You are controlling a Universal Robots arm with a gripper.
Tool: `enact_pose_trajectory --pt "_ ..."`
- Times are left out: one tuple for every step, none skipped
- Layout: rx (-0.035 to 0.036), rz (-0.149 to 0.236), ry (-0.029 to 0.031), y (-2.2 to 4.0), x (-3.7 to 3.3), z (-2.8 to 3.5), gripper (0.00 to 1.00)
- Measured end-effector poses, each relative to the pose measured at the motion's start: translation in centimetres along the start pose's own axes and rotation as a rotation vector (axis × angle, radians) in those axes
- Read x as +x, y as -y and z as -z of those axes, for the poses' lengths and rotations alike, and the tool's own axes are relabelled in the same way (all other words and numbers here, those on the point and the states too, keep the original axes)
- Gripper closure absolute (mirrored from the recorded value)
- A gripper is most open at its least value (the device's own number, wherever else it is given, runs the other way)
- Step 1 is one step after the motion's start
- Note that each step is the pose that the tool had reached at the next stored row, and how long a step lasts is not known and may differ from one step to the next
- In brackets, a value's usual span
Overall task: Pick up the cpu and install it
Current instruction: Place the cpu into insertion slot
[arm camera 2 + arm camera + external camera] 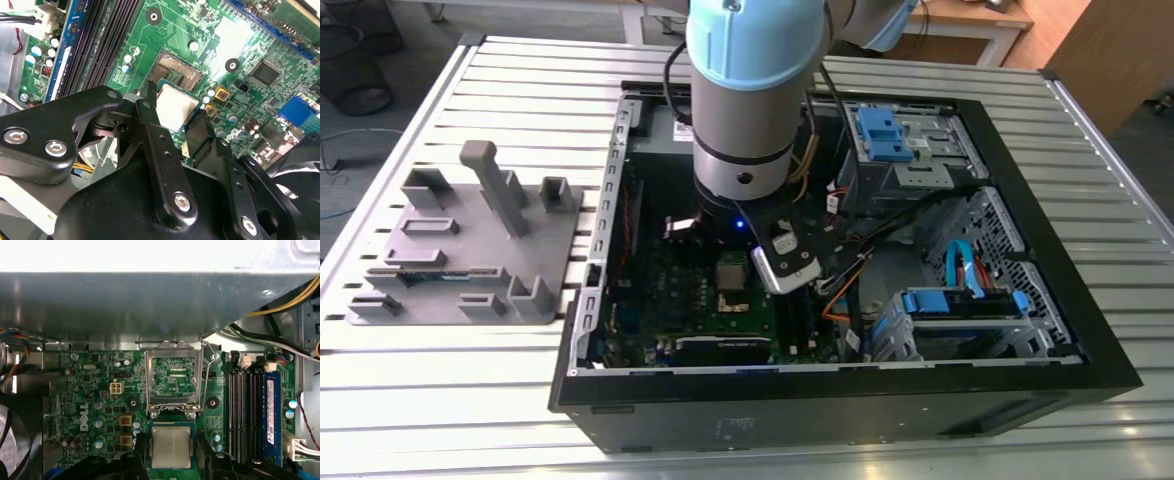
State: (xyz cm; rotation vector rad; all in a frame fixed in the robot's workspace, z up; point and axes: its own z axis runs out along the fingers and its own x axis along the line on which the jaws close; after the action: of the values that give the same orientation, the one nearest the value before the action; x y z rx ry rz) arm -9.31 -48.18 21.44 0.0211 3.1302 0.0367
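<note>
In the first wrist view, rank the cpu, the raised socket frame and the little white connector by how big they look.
1. raised socket frame (it may stand nearer the camera)
2. cpu
3. white connector

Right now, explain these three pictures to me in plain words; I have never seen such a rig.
The pale blue column in the exterior view is a robot arm, reaching down into an open computer case that lies on a slatted metal table. A grey rack sits on the table toward the exterior view's left. That picture comes from a camera off the arm. The other two come from cameras riding near its wrist, looking at the green motherboard. The black end effector is the arm's grasping part. Its fingers grip the cpu, a small silvery square, by opposite edges. The cpu appears to hang just above the socket, whose metal frame stands flipped open.
</note>
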Motion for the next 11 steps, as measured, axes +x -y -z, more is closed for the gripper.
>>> enact_pose_trajectory --pt "-0.0002 0.000 0.0000 0.09 0.00 -0.05 0.53" --pt "-0.0003 0.000 0.0001 0.17 0.00 -0.10 0.53" --pt "-0.0004 0.000 0.0001 0.26 0.00 -0.16 0.53" --pt "-0.0004 0.000 0.0000 0.32 0.00 -0.20 0.53" --pt "-0.0005 0.000 0.0001 0.37 0.00 -0.25 0.53" --pt "-0.0004 0.000 0.0001 0.43 -0.01 -0.31 0.53" --pt "-0.0005 0.000 0.0001 0.48 -0.01 -0.38 0.53" --pt "-0.0006 0.000 0.0002 0.52 -0.03 -0.45 0.53" --pt "-0.0007 0.000 0.0002 0.55 -0.03 -0.49 0.53" --pt "-0.0004 0.000 0.0001 0.59 -0.03 -0.52 0.53" --pt "-0.0003 0.000 0.0000 0.65 -0.05 -0.54 0.53"
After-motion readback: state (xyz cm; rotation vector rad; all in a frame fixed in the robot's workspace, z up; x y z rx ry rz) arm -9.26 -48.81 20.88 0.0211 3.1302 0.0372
